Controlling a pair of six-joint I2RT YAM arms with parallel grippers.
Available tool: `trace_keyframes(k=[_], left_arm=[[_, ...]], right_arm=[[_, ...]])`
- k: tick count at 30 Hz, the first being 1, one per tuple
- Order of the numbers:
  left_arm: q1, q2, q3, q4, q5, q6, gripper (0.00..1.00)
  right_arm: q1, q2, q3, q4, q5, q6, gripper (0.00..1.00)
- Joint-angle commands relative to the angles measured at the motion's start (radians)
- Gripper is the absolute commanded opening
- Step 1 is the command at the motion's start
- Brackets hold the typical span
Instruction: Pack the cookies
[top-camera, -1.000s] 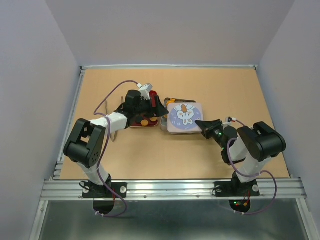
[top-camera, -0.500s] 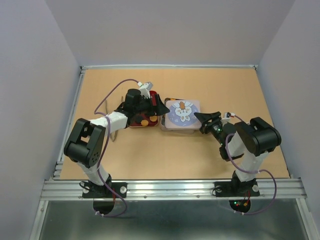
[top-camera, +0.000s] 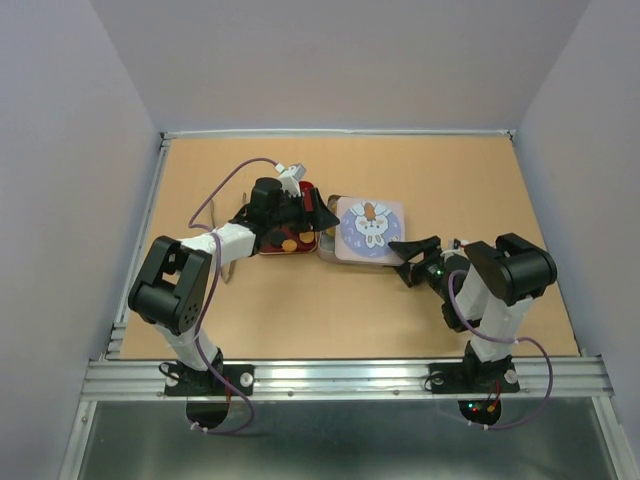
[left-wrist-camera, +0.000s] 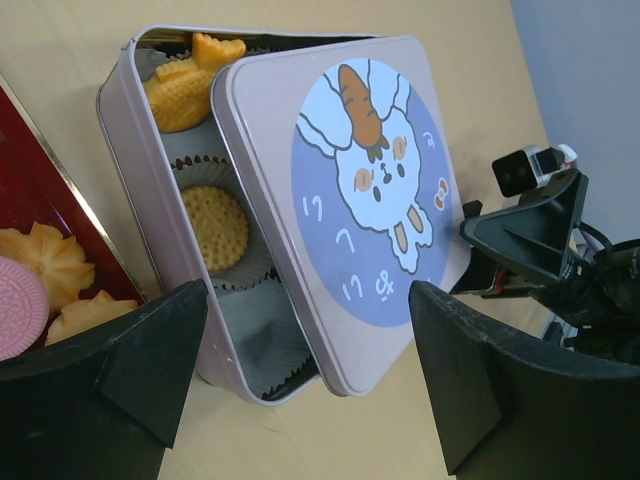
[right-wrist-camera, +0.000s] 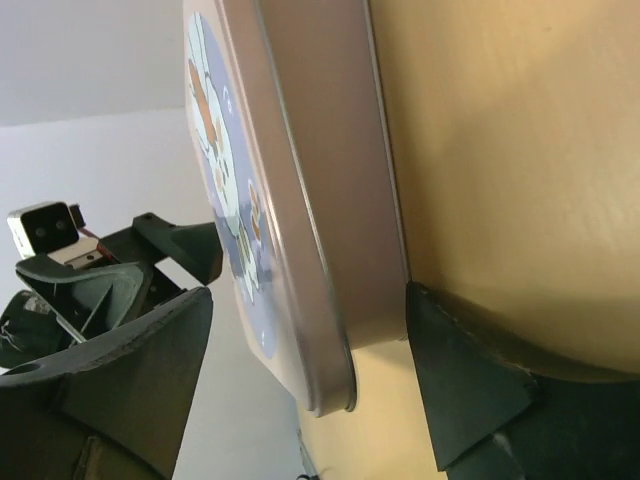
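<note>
**Clerk:** Entry one, hazards?

**Checker:** The lid (left-wrist-camera: 350, 190), bunny-and-carrot print, is lying skewed over the tin (left-wrist-camera: 150, 170), leaving the tin's left side uncovered. Pressing it down like this is likely asking for a crooked jam, or a rim crushing a cookie. The right end effector (top-camera: 404, 256) is sitting at the lid's near right corner, so any sideways drift is risking a snag that drags lid and tin across the bench (top-camera: 300, 310).

**Clerk:** Entry two, end effectors?

**Checker:** Right one: jaws standing wide, the lid corner lying between them, gripping nothing; contact, I cannot tell. The left end effector (top-camera: 318, 214): jaws spread wide too, hovering over the tin's left edge, holding nothing.

**Clerk:** Entry three, stock location?

**Checker:** The cookies (left-wrist-camera: 215, 222) are sitting partly in paper cups inside the tin, centre of the bench; others are waiting on the red tray (left-wrist-camera: 45, 175), just left of the tin.
</note>
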Motion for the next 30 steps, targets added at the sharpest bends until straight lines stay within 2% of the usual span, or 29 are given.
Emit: trace_keyframes(k=[1, 12, 15, 16, 17, 19, 21, 26, 30], left_arm=[[0.002, -0.016, 0.023, 0.046, 0.014, -0.001, 0.93], [0.002, -0.018, 0.02, 0.046, 0.012, 0.003, 0.92], [0.002, -0.012, 0.02, 0.046, 0.011, 0.003, 0.92], [0.002, -0.013, 0.018, 0.049, 0.011, 0.002, 0.92], [0.002, -0.013, 0.016, 0.05, 0.011, 0.0, 0.92], [0.001, -0.009, 0.013, 0.06, 0.015, -0.004, 0.92], [-0.001, -0.009, 0.012, 0.061, 0.015, -0.006, 0.91], [-0.002, -0.021, 0.001, 0.064, 0.011, -0.001, 0.92], [-0.002, -0.003, 0.006, 0.052, -0.008, -0.004, 0.91]], right_arm=[[0.001, 0.071, -0.018, 0.346, -0.036, -0.071, 0.84], [0.001, 0.04, -0.01, 0.344, -0.068, -0.068, 0.82], [0.001, 0.004, -0.025, 0.343, -0.065, -0.066, 0.62], [0.001, -0.003, -0.024, 0.34, -0.068, -0.068, 0.43], [0.003, -0.01, -0.012, 0.335, -0.071, -0.068, 0.37], [0.001, -0.016, 0.005, 0.314, -0.078, -0.068, 0.33], [0.001, -0.01, 0.024, 0.306, -0.079, -0.068, 0.33], [0.001, 0.008, 0.047, 0.307, -0.084, -0.054, 0.19], [0.001, -0.009, 0.055, 0.297, -0.093, -0.051, 0.18]])
